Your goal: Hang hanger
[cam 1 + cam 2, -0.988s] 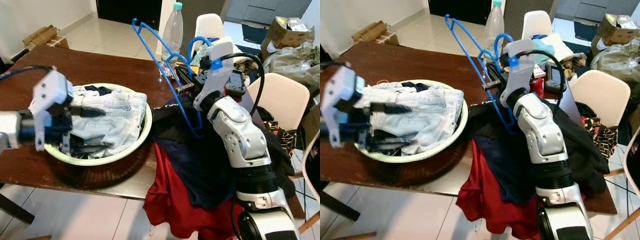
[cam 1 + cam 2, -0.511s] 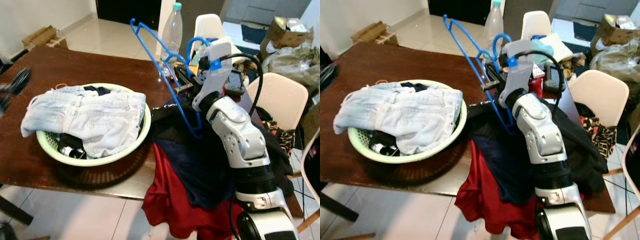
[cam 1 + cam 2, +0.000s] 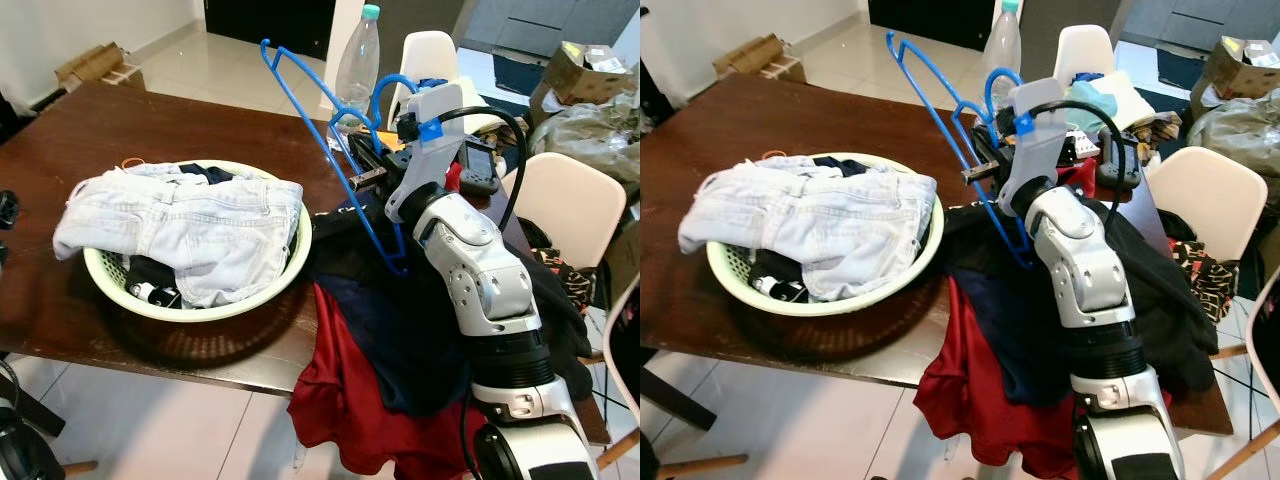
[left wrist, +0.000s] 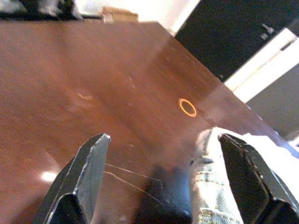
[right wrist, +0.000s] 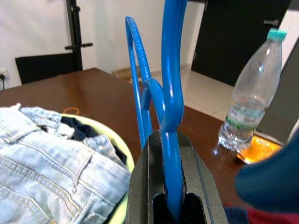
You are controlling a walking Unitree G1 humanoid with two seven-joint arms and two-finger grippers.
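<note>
One blue hanger (image 3: 330,150), held upright in your right gripper (image 5: 170,184): the two black fingers are pressed tight against its rod near the hook, as the right wrist view shows. Hanger stands above the table (image 3: 150,130), just to the right of the basket (image 3: 255,300) and in front of the bottle (image 3: 357,55).

One basket, pale green, on the table, with light denim jeans (image 3: 190,225) draped over darker clothes.

One heap of dark and red clothes (image 3: 370,370), spilling off the table edge to the right of the basket, beneath your right arm.

One orange ring (image 4: 188,107) on the table, beyond the basket on its left side.

One left gripper (image 4: 163,182), fingers spread wide with nothing between them, looking over the bare table wood beside the basket's denim.

Two white chairs (image 3: 565,195) behind the table, far to the right of the basket.

Progress, as judged: you have the hanger secured and lifted, so the pick-up appears done. No rail or hook to receive it can be seen, so the hanging itself is left.

Change from one second ago: your left arm, then stretched over the basket with its gripper at the jeans, has withdrawn toward the table's left edge. The jeans lie in the basket as before. The right arm and hanger keep much the same pose; the slight shift of the whole scene is the camera's.
</note>
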